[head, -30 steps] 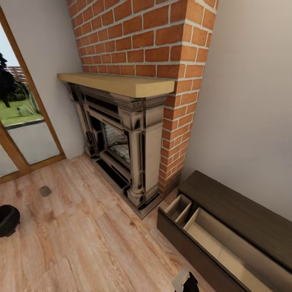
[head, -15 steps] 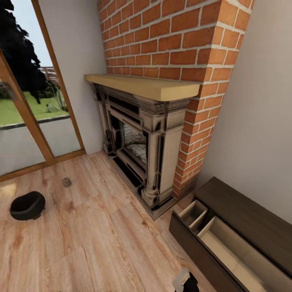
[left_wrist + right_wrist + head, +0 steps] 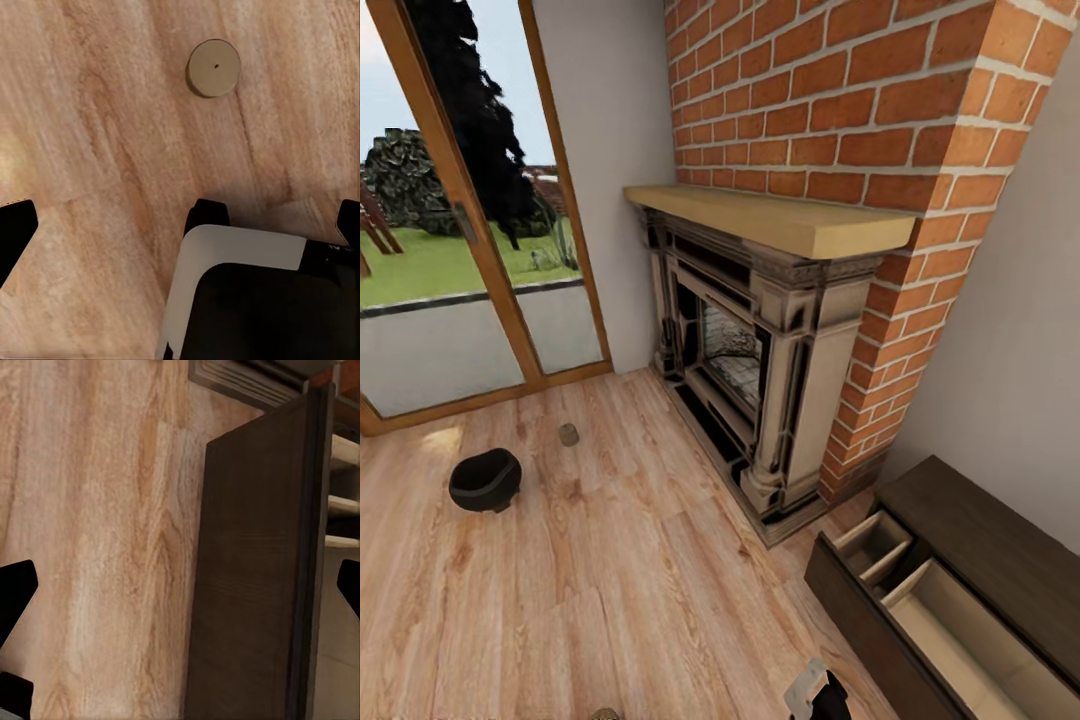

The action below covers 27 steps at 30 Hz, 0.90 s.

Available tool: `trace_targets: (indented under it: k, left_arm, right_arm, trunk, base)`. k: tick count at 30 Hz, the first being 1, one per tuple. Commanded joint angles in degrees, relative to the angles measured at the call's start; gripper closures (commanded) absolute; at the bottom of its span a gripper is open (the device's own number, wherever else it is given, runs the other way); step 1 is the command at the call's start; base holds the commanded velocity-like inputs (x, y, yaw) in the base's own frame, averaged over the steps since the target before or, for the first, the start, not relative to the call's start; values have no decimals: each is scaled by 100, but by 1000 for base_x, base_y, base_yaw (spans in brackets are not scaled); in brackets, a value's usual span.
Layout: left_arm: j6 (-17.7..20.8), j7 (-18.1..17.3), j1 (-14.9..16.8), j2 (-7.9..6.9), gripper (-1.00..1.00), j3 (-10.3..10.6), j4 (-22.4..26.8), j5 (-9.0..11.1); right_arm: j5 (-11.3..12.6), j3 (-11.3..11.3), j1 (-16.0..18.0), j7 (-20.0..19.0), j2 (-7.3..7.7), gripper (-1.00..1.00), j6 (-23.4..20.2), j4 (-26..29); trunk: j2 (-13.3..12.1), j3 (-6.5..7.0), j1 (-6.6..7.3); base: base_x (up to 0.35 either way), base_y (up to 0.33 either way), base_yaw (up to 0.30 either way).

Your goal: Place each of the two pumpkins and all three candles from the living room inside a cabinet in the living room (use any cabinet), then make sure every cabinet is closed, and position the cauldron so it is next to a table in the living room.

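Open floor (image 3: 610,560) between cauldron (image 3: 485,479) and cabinet (image 3: 960,560)

Head view: cabinet (image 3: 960,590) cut off by the right and lower edges, its open drawers only partly visible; small object (image 3: 568,434) on the floor beyond the cauldron (image 3: 485,479) too small to identify. Left wrist view: fingertips (image 3: 15,232) cropped at both side edges. Right wrist view: fingertips (image 3: 15,596) likewise cropped; drawer front (image 3: 255,577) runs off the bottom edge

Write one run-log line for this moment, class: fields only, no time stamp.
phase: in transit | cauldron: on floor near glass door | candle: on floor beside it | cabinet: drawer open, pale inside | jaws: both open, empty
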<state>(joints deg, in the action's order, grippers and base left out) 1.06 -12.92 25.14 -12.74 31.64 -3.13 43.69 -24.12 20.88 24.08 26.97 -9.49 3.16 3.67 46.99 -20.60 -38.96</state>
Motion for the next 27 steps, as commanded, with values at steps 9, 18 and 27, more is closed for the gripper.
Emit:
trace_targets:
  k: [9, 18, 27]
  left_arm:
    - [-309, 65, 0, 463, -100, 0, 14, 234]
    - [-273, 20, 7, 641, -100, 2, 14, 229]
    - [-229, 27, 8, 775, -100, 0, 7, 235]
  right_arm:
    - [122, 12, 0, -33, -26, -100, 107, 27]
    - [589, -20, 0, -130, -51, -100, 454, 44]
    - [2929, 1, 0, -378, -25, -100, 431, 50]
  trunk:
    - [-242, 108, 132]
    - [-242, 108, 132]
    - [-202, 90, 111]
  base:
    - [0, 0, 19]
    - [0, 0, 0]
    - [0, 0, 0]
